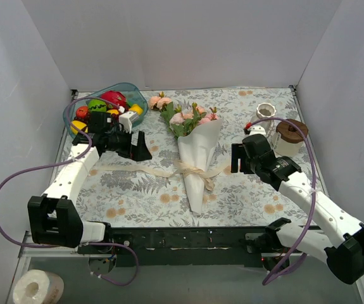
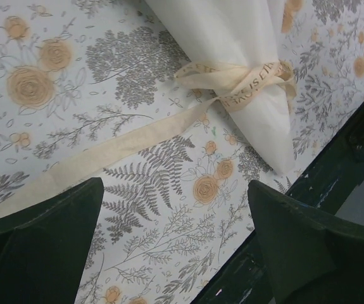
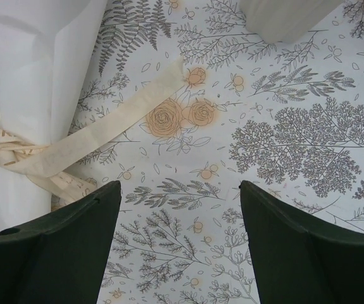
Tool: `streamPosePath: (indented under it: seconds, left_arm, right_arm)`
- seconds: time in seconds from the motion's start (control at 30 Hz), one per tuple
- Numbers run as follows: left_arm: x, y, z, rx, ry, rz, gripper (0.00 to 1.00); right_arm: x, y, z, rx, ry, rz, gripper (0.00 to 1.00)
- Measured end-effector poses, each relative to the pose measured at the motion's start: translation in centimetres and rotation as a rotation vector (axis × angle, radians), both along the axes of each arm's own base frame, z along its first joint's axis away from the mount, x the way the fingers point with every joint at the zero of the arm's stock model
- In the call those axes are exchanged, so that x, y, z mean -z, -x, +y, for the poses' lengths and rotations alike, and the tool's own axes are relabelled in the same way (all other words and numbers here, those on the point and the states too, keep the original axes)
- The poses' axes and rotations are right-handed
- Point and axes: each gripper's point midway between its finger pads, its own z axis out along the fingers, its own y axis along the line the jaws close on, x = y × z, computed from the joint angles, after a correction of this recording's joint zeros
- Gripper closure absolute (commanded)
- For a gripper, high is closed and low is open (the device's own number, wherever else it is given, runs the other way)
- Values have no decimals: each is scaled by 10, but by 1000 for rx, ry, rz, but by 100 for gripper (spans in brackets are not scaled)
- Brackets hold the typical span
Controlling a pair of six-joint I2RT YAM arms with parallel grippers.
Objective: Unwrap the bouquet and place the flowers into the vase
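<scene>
— The left hand (image 1: 138,149) hangs spread wide over the counter (image 1: 137,202) with nothing between its fingers. The right hand (image 1: 237,159) is spread too, a little less, and also empty.

— And the bouquet (image 1: 197,152)?

— It's lying flat between them, wrapped, with a cream ribbon (image 1: 194,170) knotted round the narrow part of the white paper cone. The blooms point to the far wall and the tip to the near edge, so its long axis runs away from the arms.

— Which hand would you send in?

— Hard call. The right one sits just beside the cone's right flank, close to the knot. But the long loose ribbon tail (image 2: 106,149) trails across the cloth toward the left hand. From the left wrist it runs nearly to one of that hand's fingers. I'd guess the left takes the tail and pulls it away from the cone.

— Is there room for that?

— There's open cloth between that hand and the cone. A blue bowl of toy fruit (image 1: 106,107) sits behind the left hand, so I'd keep the pull sideways, not back. The cone's tip lies near the front edge and its dark rail (image 2: 333,164).

— The vase (image 1: 265,111)?

— Upright at the far right, behind the right hand, with a brown-lidded clear jar (image 1: 290,136) just beside it. A loose pink sprig (image 1: 159,100) lies near the bowl.
</scene>
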Motion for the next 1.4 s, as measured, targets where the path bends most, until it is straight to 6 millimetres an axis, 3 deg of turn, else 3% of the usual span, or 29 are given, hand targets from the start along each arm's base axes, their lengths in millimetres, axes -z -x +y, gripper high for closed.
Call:
streamPosePath:
  seconds: [0.13, 0.37, 0.6, 0.93, 1.23, 1.27, 1.4]
  left_arm:
    - [14, 10, -25, 95, -25, 11, 2]
    - [65, 28, -41, 245, -126, 70, 2]
    - [116, 45, -51, 370, -269, 69, 2]
    - [144, 17, -75, 446, -345, -24, 2]
    - [145, 2, -113, 527, -338, -119, 2]
    - [145, 2, -116, 533, -337, -126, 5]
    - [147, 3, -117, 540, -353, -139, 42]
  right_arm:
    - [8, -3, 5, -6, -3, 22, 18]
    - [24, -6, 17, -111, 29, 63, 16]
    - [25, -9, 11, -193, 127, 54, 15]
    - [10, -9, 15, -324, 131, -60, 15]
    - [12, -8, 16, -412, 180, -70, 15]
    - [13, -7, 16, -416, 181, -68, 16]
    - [20, -4, 15, -422, 182, -57, 18]
